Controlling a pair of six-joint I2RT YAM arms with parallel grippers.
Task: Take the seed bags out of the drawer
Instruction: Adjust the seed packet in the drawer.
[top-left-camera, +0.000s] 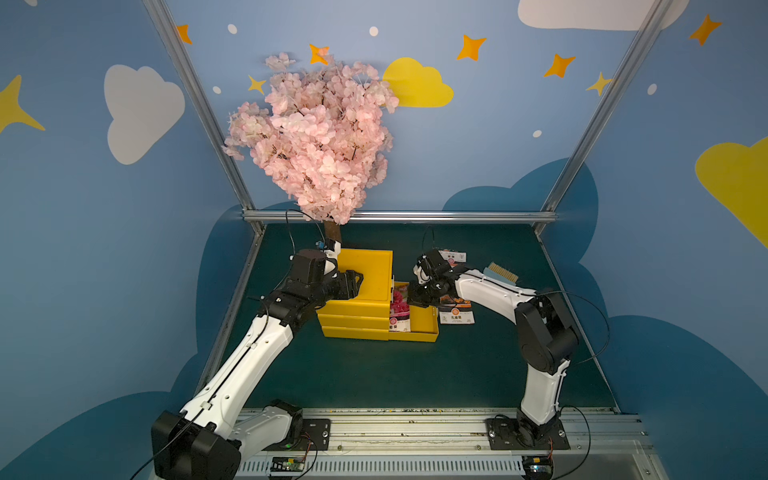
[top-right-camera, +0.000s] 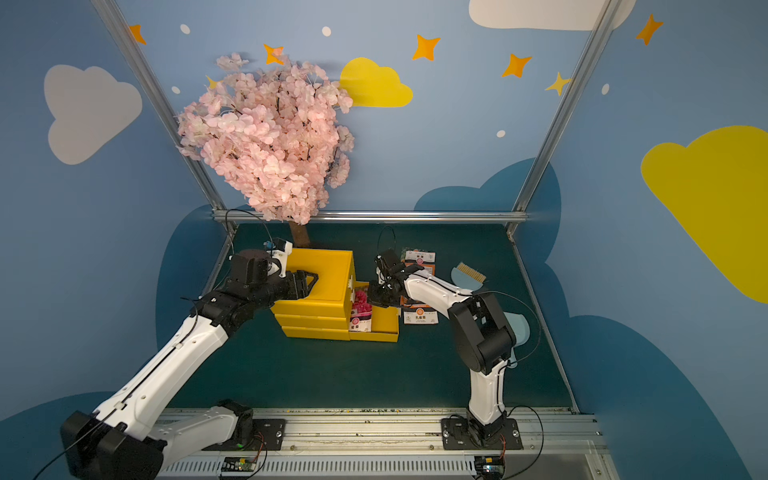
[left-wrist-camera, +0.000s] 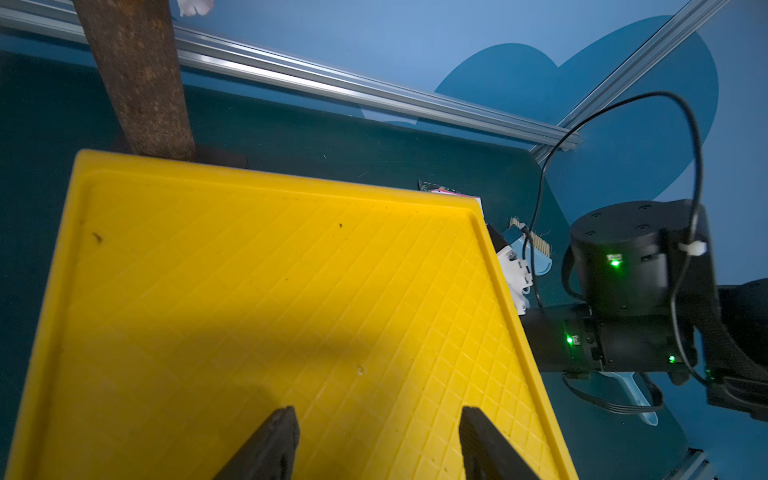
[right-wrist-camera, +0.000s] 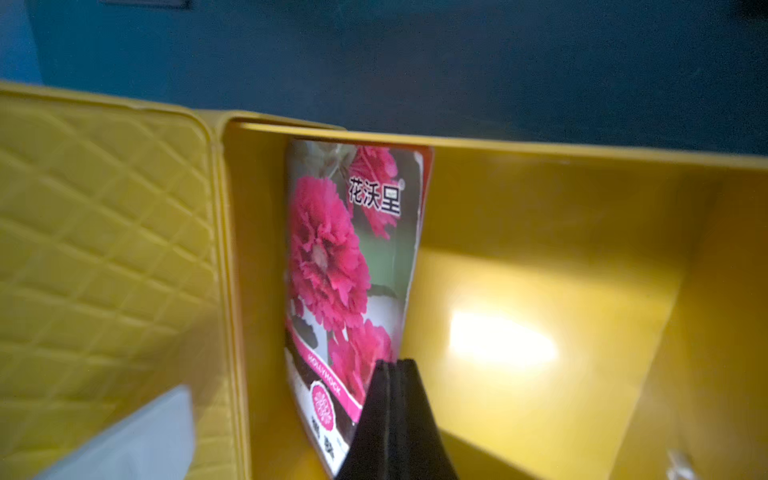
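Pinching only an edge of the pink seed bag (right-wrist-camera: 332, 257), the right pincer (right-wrist-camera: 390, 365) is clamped shut; the slick bag could be dropped. The left pincer (left-wrist-camera: 378, 411) is seen open.

Both top views bend at the edges. The right wrist view is blurry, with white glare on the yellow plastic drawer floor (right-wrist-camera: 498, 345).

A yellow chest (top-left-camera: 365, 286) stood on the mat (top-left-camera: 374, 374), its drawer (top-left-camera: 428, 330) out toward 3 o'clock with a pink bag (top-left-camera: 400, 311) standing inside. The right gripper (top-left-camera: 413, 300) met it from 3 o'clock. The left gripper (top-left-camera: 353, 282), jaws apart, hung over the chest from 9 o'clock. Two more bags lay at the drawer's 3 (top-left-camera: 456, 313) and 1 o'clock (top-left-camera: 453, 257).
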